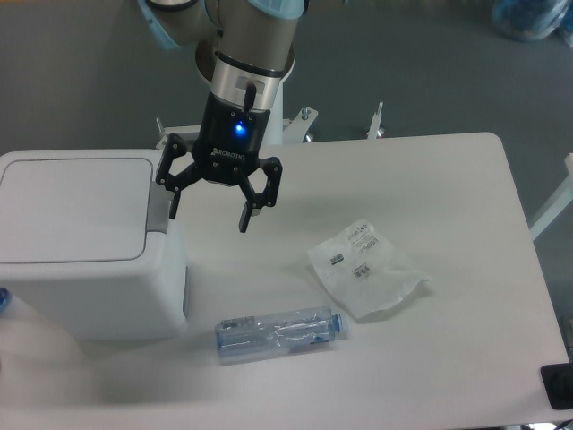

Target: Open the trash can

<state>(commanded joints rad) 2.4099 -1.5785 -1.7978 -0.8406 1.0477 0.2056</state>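
The trash can (pixel 89 251) is a big white box at the table's left side, its flat lid (pixel 73 209) lying closed. A grey push tab (pixel 159 207) sits on the lid's right edge. My gripper (pixel 208 218) hangs open just right of the can, nothing between its black fingers. Its left fingertip (pixel 173 208) is over or right at the grey tab; whether it touches I cannot tell. The right finger (pixel 244 218) hangs over bare table.
A clear plastic bottle (pixel 279 332) lies on its side to the right of the can. A crumpled clear bag (pixel 367 267) with labels lies to the right. A black object (pixel 558 387) sits at the table's front right corner.
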